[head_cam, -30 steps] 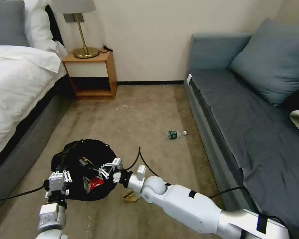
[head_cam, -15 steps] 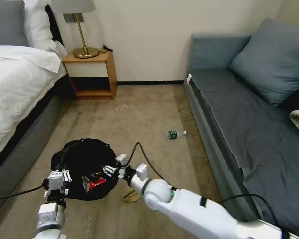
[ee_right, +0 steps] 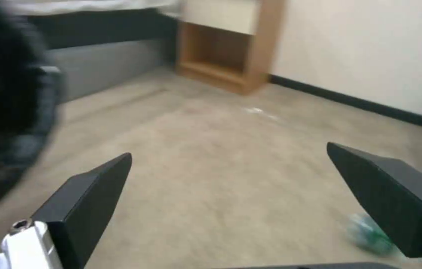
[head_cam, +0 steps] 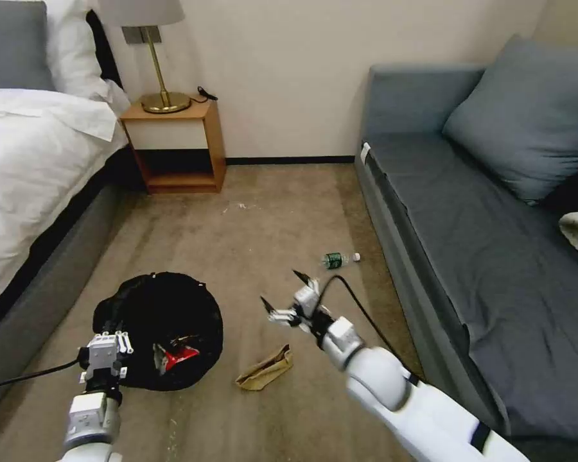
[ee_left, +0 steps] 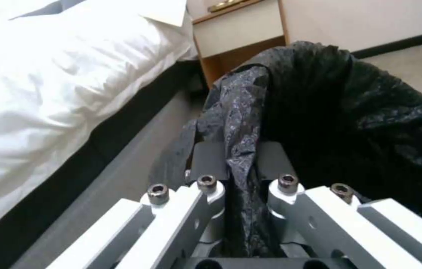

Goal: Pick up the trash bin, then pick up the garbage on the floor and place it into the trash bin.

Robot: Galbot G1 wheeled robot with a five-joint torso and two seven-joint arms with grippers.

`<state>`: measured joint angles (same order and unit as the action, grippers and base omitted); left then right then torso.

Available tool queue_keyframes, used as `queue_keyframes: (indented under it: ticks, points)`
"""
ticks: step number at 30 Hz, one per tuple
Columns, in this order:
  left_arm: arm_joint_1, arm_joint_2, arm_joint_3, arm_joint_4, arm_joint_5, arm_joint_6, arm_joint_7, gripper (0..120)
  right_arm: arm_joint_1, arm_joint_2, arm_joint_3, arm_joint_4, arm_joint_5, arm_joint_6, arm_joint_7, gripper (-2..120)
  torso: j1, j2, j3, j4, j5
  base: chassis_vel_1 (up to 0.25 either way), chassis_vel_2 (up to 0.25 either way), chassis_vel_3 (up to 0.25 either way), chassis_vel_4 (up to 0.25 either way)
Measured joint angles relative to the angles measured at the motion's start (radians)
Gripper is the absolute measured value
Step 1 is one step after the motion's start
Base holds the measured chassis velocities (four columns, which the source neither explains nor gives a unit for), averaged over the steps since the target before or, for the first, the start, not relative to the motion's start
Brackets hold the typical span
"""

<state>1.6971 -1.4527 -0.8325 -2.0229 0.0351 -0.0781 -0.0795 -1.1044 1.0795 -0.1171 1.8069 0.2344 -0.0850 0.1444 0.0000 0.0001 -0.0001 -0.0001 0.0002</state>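
The trash bin (head_cam: 154,308), lined with a crinkled black bag, hangs low over the carpet. My left gripper (head_cam: 105,346) is shut on the near rim; the left wrist view shows the gripper (ee_left: 238,157) pinching the bag fold (ee_left: 240,123). A red wrapper (head_cam: 181,354) lies inside the bin. My right gripper (head_cam: 281,290) is open and empty above the carpet, right of the bin. A crumpled tan paper bag (head_cam: 264,369) lies on the floor just before it. The green-labelled bottle (head_cam: 336,259) lies farther off; the right wrist view shows the bottle (ee_right: 369,234) beyond the open gripper (ee_right: 230,152).
A bed (head_cam: 26,173) runs along the left and a grey sofa (head_cam: 469,244) along the right. A wooden nightstand (head_cam: 176,144) with a lamp stands against the far wall. White crumbs (head_cam: 241,206) dot the carpet. A black cable (head_cam: 359,305) loops off my right wrist.
My right gripper has left the bin's mouth and swung right over open carpet, fingers open. The red wrapper stays inside the bin. The left gripper still holds the rim.
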Motion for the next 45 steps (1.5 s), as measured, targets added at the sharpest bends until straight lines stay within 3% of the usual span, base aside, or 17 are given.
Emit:
queue_keyframes:
  ticks: [5,8,11,12,15,16,18,22,28,36,39,40,45]
  points:
    - [-0.001,0.001,-0.004,0.007,-0.002,-0.007,-0.002,7,-0.055,0.029,0.072,-0.007,-0.010,-0.004,0.050,100,0.000,0.000,0.000,0.0001,-0.0001,0.000,0.000,0.000,0.000]
    - [0.001,0.001,-0.006,0.005,-0.002,-0.010,-0.003,7,-0.061,0.018,0.077,-0.033,-0.010,-0.006,0.019,100,0.000,0.000,0.000,0.0000,-0.0001,0.000,0.000,0.000,0.000]
    - [0.006,-0.007,-0.006,-0.010,0.004,-0.010,-0.004,7,-0.016,-0.021,0.059,-0.123,-0.025,0.024,-0.171,100,0.000,0.000,0.000,0.0001,0.0000,0.000,0.000,0.000,0.000]
    - [0.006,-0.007,-0.006,-0.010,0.004,-0.010,-0.004,7,-0.016,-0.021,0.059,-0.123,-0.025,0.024,-0.171,100,0.000,0.000,0.000,0.0001,0.0000,0.000,0.000,0.000,0.000]
    - [0.014,-0.018,-0.003,-0.027,0.014,-0.010,-0.004,7,0.053,-0.051,0.017,-0.237,-0.083,0.076,-0.407,100,0.000,0.000,0.000,0.0002,-0.0001,0.000,0.000,0.000,0.000]
    - [0.014,-0.018,-0.003,-0.027,0.014,-0.010,-0.004,7,0.053,-0.051,0.017,-0.237,-0.083,0.076,-0.407,100,0.000,0.000,0.000,0.0002,-0.0001,0.000,0.000,0.000,0.000]
    - [0.017,-0.026,-0.002,-0.039,0.018,-0.009,-0.004,7,0.123,-0.059,-0.044,-0.327,-0.167,0.105,-0.552,100,0.000,0.000,0.000,0.0001,-0.0001,0.000,0.000,0.000,0.000]
    - [0.017,-0.042,0.001,-0.057,0.022,0.007,-0.008,7,0.244,-0.035,-0.153,-0.459,-0.301,0.107,-0.659,100,0.000,0.000,0.000,0.0001,-0.0004,0.000,0.000,0.000,0.000]
    - [0.015,-0.057,0.001,-0.065,0.028,0.022,-0.009,7,0.352,0.056,-0.224,-0.625,-0.379,0.140,-0.705,100,0.000,0.000,0.000,0.0003,-0.0002,0.000,0.000,0.000,0.000]
    - [0.012,-0.075,0.001,-0.069,0.034,0.029,-0.014,7,0.422,0.195,-0.197,-0.880,-0.537,0.234,-0.788,100,0.000,0.000,0.000,0.0001,-0.0007,0.000,0.000,0.000,0.000]
    - [0.012,-0.078,0.001,-0.075,0.034,0.033,-0.015,7,0.430,0.241,-0.170,-0.942,-0.585,0.248,-0.788,96,0.000,0.000,0.000,0.0002,-0.0002,0.000,0.000,0.000,0.000]
    - [0.011,-0.082,0.001,-0.079,0.034,0.037,-0.016,7,0.432,0.267,-0.153,-0.968,-0.611,0.258,-0.787,88,0.000,0.000,0.000,0.0001,-0.0004,0.000,0.000,0.000,0.000]
    - [0.010,-0.089,0.005,-0.084,0.038,0.042,-0.016,7,0.431,0.304,-0.126,-0.997,-0.654,0.273,-0.780,71,0.000,0.000,0.000,0.0002,-0.0003,0.000,0.000,0.000,0.000]
